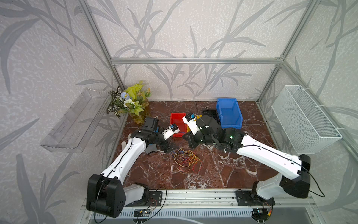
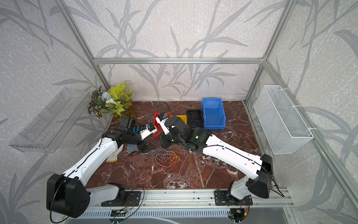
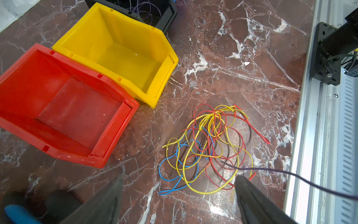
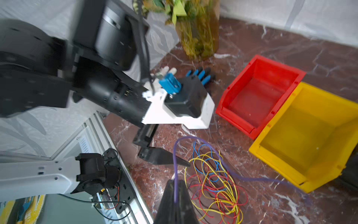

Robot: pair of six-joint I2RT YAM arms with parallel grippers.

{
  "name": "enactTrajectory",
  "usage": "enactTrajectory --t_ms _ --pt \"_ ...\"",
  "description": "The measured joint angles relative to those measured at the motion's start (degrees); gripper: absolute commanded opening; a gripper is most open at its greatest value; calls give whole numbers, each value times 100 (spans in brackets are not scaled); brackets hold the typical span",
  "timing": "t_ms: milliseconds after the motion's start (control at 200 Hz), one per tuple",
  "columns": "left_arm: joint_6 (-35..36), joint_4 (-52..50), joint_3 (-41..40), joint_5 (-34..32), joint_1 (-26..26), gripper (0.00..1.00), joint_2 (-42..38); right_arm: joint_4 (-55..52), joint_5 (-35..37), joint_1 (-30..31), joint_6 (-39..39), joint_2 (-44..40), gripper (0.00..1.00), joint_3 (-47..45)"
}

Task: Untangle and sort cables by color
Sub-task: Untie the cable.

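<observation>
A tangle of red, yellow and blue cables (image 1: pixel 187 160) (image 2: pixel 168 160) lies on the marble table, also seen in the left wrist view (image 3: pixel 209 147) and the right wrist view (image 4: pixel 215 186). My right gripper (image 4: pixel 175 181) is shut on a purple cable (image 4: pixel 175 155), which arcs up and over the pile and shows as a dark strand (image 3: pixel 290 174) in the left wrist view. My left gripper (image 3: pixel 180 177) is open just beside the pile with nothing between its fingers. One left finger (image 4: pixel 164 157) sits behind the purple cable.
A red bin (image 3: pixel 116 133) and a yellow bin (image 3: pixel 164 77) stand side by side, with a black bin (image 2: pixel 193 114) holding purple cables and a blue bin (image 1: pixel 228 114) beyond. A flower vase (image 1: pixel 133 104) and gloves (image 2: pixel 112 157) sit left. A metal rail (image 1: pixel 193 195) runs along the front.
</observation>
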Motion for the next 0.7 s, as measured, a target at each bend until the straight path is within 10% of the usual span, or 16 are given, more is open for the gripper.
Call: enactTrajectory --t_ms 275,700 --pt "-24 450 -411 -39 0 92 72 155 555 -282 -321 -719 0 90" --pt "136 1003 -1561 -879 2 92 66 -24 -348 -3080 691 -575 0 365"
